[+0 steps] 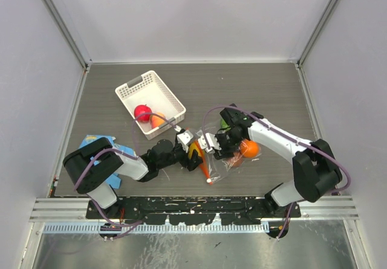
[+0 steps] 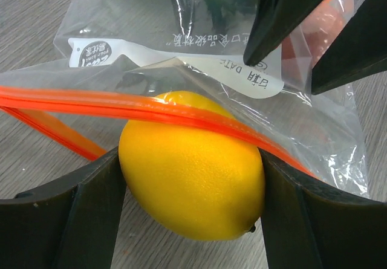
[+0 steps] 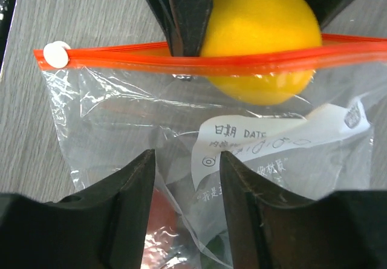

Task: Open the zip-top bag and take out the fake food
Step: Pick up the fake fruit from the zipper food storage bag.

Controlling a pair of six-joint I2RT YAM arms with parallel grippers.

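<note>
Left gripper [image 2: 192, 187] pinches a glossy, dimpled, egg-shaped yellow fruit [image 2: 187, 154].

Zip strip [image 2: 151, 109] across lemon [image 2: 193, 178], right claw [image 3: 187, 160] facing

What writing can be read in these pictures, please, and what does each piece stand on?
"日期 DATE": printed on the white label panel of the zip-top bag.
Handwriting beside it on the panel: scrawled, not readable.
Small Chinese print under the panel, and the round logo at its end: too small to read.
</note>
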